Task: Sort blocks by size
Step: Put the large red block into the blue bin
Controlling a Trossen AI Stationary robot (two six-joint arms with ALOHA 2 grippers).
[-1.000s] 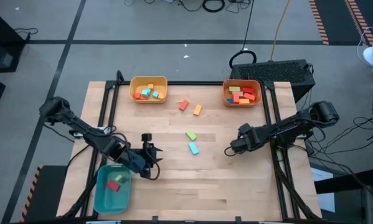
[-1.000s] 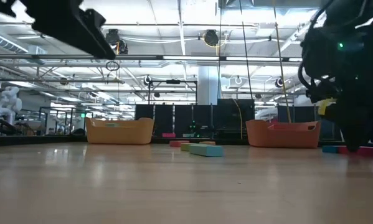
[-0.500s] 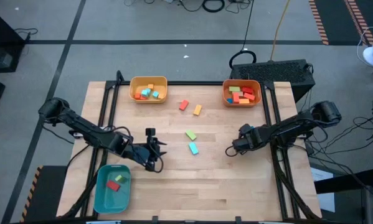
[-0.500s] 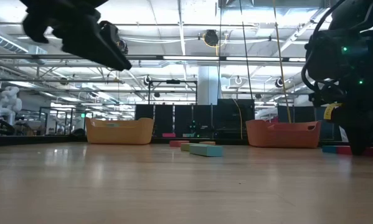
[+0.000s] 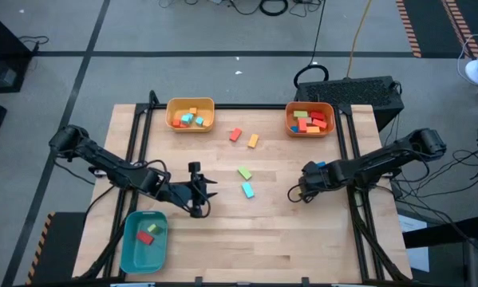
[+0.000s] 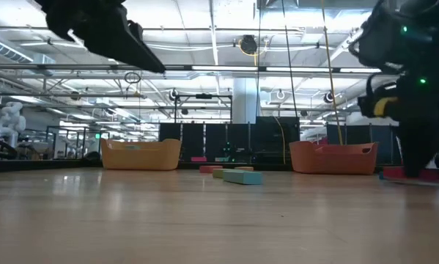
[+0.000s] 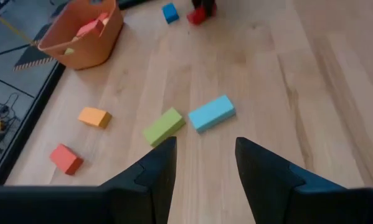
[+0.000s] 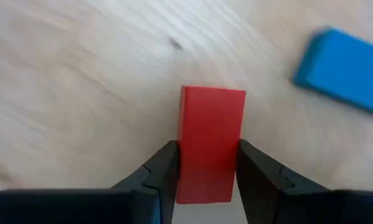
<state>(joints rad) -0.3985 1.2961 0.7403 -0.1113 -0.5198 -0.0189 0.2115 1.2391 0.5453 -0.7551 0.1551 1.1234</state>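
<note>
Since the earlier frames the left gripper (image 5: 203,194) has travelled from beside the teal bin (image 5: 131,253) toward table centre, while the right gripper (image 5: 296,193) has narrowed its fingers onto a red block (image 8: 210,144). That red block is held just above the wooden table (image 5: 278,239), right of centre in the high view, both finger pads touching its long sides in the right wrist view; it is gripped and just lifted. A blue block (image 8: 347,68) lies just beside it, apart from the fingers. Mid-frame in the high view lie four loose blocks: a green block (image 5: 244,172) and a light blue block (image 5: 248,190) close together, with a red block (image 5: 235,135) and an orange block (image 5: 253,141) above them. The left gripper's fingers stand partly open and empty, pointing at the green and light blue pair. Sorted blocks fill the yellow bin (image 5: 190,102) at upper left and the orange bin (image 5: 310,106) at upper right; the teal bin at lower left holds two.
</note>
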